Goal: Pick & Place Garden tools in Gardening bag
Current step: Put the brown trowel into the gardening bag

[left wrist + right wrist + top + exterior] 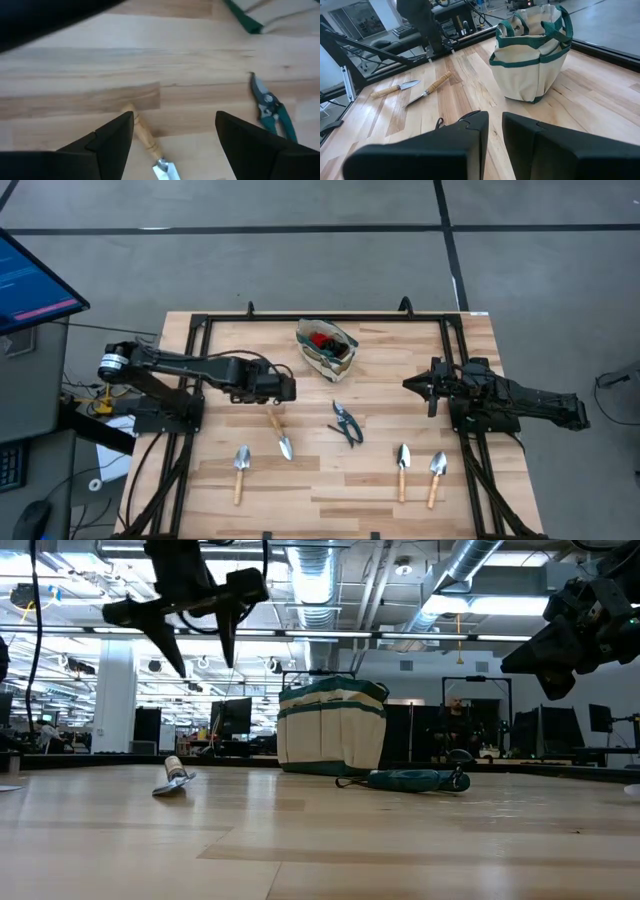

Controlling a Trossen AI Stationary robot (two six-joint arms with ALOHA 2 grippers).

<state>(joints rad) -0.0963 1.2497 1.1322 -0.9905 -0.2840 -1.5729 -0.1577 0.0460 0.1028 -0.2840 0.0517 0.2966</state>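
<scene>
Evidently the left tool (285, 388) is held spread above a trowel (280, 433) on the counter (320, 480), lined up for pickup toward the bag (326, 347); the right tool (418, 384) is parked nearly closed, empty.

And here we are in a big open robotics lab or industrial workspace. Across the top of the low view run exposed silver ducts (318, 580) and pipes under strip lights, with a white column (113, 690) at left and dark monitors (236, 716) on distant desks. From above, a pale wooden table (330, 480) sits inside a black metal frame (190, 335) on grey concrete floor (300, 260) marked with dark lines, and a lit screen (30, 280) glows at upper left.
</scene>
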